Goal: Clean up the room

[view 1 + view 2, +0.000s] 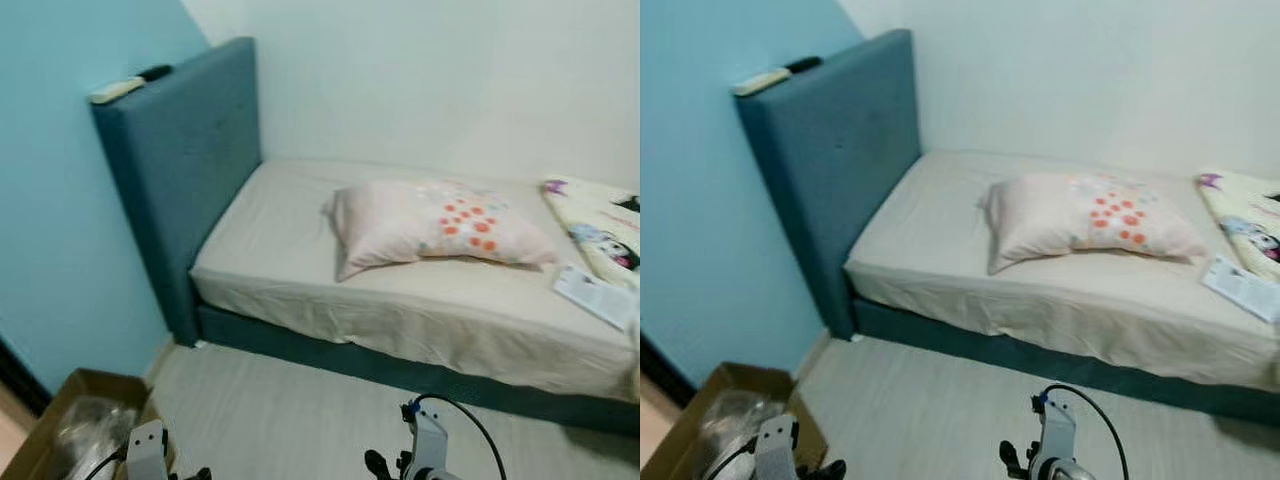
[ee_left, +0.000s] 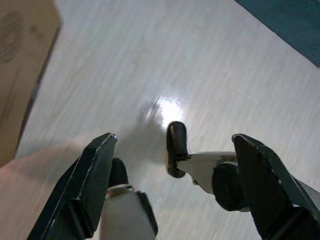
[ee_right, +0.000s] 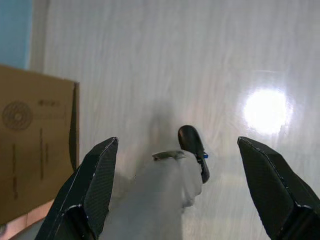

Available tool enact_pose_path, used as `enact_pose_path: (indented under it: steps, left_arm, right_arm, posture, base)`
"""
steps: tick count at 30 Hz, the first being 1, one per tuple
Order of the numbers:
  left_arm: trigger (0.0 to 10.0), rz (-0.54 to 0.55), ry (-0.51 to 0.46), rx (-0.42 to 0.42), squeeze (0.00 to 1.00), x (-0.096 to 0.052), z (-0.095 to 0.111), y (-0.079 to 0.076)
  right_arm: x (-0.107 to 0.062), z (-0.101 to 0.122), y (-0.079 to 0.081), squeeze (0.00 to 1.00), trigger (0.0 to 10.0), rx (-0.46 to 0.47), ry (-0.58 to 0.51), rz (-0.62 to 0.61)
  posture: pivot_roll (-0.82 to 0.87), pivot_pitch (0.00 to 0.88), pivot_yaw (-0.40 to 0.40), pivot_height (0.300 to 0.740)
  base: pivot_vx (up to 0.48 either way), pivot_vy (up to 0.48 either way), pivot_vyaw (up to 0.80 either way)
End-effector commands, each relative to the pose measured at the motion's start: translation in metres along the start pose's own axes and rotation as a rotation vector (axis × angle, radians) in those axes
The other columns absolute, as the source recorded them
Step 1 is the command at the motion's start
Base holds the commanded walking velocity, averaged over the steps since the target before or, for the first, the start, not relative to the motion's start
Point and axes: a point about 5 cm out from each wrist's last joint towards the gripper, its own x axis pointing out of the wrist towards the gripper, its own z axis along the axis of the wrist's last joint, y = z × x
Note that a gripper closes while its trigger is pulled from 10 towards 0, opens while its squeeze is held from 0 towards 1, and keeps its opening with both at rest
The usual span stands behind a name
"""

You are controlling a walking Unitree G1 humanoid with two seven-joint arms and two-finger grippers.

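A pink pillow (image 1: pixel 430 228) with orange dots lies slantwise in the middle of the bed (image 1: pixel 285 215), which has a beige sheet. At the bed's right end lie a cartoon-print quilt (image 1: pixel 598 222) and a white leaflet (image 1: pixel 597 293). Both arms hang low at the bottom of the eye views, the left arm (image 1: pixel 147 450) beside a box and the right arm (image 1: pixel 428 445) over the floor. My left gripper (image 2: pixel 173 137) is open above the pale floor, with nothing between its fingers. My right gripper (image 3: pixel 177 141) is open too and holds nothing.
The teal headboard (image 1: pixel 180 160) stands against the blue wall, with a whitish brush with a black handle (image 1: pixel 155 72) on top. An open cardboard box (image 1: pixel 95 380) holding clear plastic (image 1: pixel 85 425) sits at my lower left. Pale floor (image 1: pixel 290 410) stretches between me and the bed.
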Motion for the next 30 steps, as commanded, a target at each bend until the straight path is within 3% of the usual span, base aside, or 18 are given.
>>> enact_pose_path:
  steps: [1,30]
  left_arm:
    - [10.0,-0.015,-0.004,-0.002,0.0,0.0007,-0.0007,-0.0033]
    - [10.0,-0.021,-0.005,0.016,0.0,0.0024,0.0001,-0.008]
  right_arm:
    - [-0.0001,-0.0002,-0.0006,0.0,10.0,-0.013,0.008,-0.005]
    - [-0.0006,0.0007,-0.0029,0.0,10.0,-0.022,0.015,-0.016]
  posture:
    - [-0.07,0.0,-0.029,0.74]
    - [-0.07,0.0,-0.044,0.74]
  base:
    - [0.0,0.0,-0.65]
    - [0.0,0.0,-0.65]
